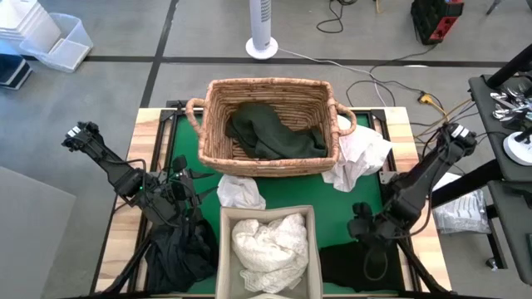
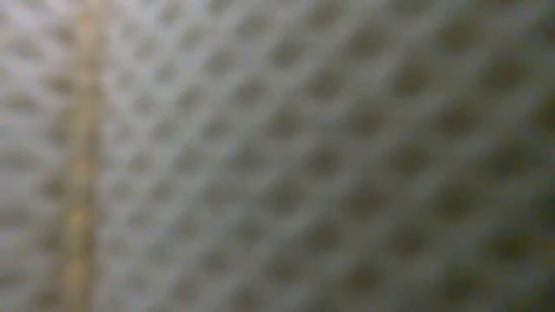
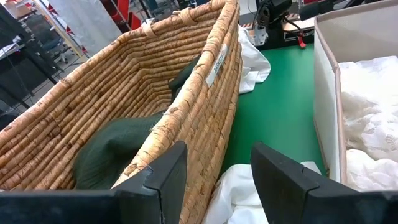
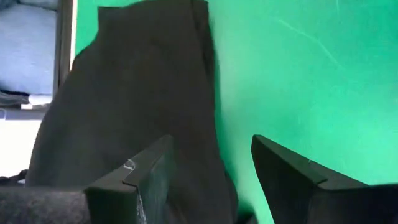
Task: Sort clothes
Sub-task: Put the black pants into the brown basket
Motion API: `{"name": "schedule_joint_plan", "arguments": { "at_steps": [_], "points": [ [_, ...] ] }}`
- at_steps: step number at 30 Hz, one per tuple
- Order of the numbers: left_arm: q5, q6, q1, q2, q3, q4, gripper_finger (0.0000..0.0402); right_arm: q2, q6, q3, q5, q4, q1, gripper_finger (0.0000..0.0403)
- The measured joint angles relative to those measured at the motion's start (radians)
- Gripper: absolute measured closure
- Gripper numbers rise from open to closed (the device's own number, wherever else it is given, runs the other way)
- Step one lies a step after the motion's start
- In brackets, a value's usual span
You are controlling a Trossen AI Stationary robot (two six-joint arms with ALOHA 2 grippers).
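A: Item one, clothes?
B: A dark green garment [image 1: 274,133] lay crumpled inside the woven wicker basket [image 1: 214,124]. Lacy white fabric [image 1: 268,241] filled the pale fabric bin [image 1: 309,249]. White pieces [image 1: 362,154] and [image 1: 239,193] lay on the green mat [image 1: 184,154] beside the basket. Black garments lay at [image 1: 179,249] and [image 1: 345,266].

A: Tools?
B: The right gripper [image 4: 211,171] stood spread, empty, over the black garment's edge. The left gripper [image 3: 217,180] stood parted, empty, near the basket's wall.

A: Writing?
B: A sewn label [image 3: 216,62] on the basket, unreadable.
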Motion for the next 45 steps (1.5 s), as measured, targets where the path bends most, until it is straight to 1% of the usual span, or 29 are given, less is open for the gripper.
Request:
{"name": "schedule_joint_plan", "arguments": {
  "at_steps": [7, 16, 21, 24, 27, 30, 34, 35, 39, 42, 45],
  "points": [
    [0.000, -0.015, 0.000, 0.000, 0.000, 0.001, 0.0244, 0.082, 0.054, 0.000, -0.001, 0.010, 0.042, 0.0187],
    [0.001, -0.021, 0.000, 0.000, 0.000, 0.001, 0.0244, 0.219, 0.055, -0.001, -0.005, 0.042, 0.054, 0.0186],
    [0.001, -0.022, 0.000, 0.000, 0.000, 0.001, 0.0244, 0.279, 0.043, 0.001, -0.010, 0.067, 0.054, 0.0200],
    [0.001, -0.022, 0.000, 0.000, 0.000, 0.001, 0.0244, 0.321, 0.039, 0.005, -0.012, 0.069, 0.053, 0.0219],
    [0.001, -0.022, 0.000, 0.000, 0.000, 0.000, 0.0244, 0.363, 0.018, 0.005, -0.028, 0.077, 0.053, 0.0251],
    [0.001, -0.022, 0.000, 0.000, 0.000, 0.000, 0.0244, 0.390, -0.009, 0.004, -0.040, 0.092, 0.053, 0.0297],
    [0.001, -0.022, 0.000, 0.000, 0.000, 0.000, 0.0244, 0.388, -0.045, 0.003, -0.052, 0.110, 0.053, 0.0374],
    [0.001, -0.022, 0.000, 0.000, 0.000, 0.000, 0.0244, 0.380, -0.048, 0.002, -0.051, 0.108, 0.053, 0.0382],
    [-0.001, -0.022, 0.000, 0.000, 0.000, 0.000, 0.0244, 0.322, -0.034, 0.003, -0.037, 0.067, 0.048, 0.0391],
    [-0.028, -0.022, 0.000, 0.002, 0.000, 0.000, 0.0244, 0.258, -0.002, -0.005, -0.005, -0.002, 0.047, 0.0392],
    [-0.041, -0.022, 0.000, 0.003, 0.000, 0.000, 0.0244, 0.179, 0.041, -0.005, 0.017, -0.026, 0.046, 0.0393]
  ]
}}
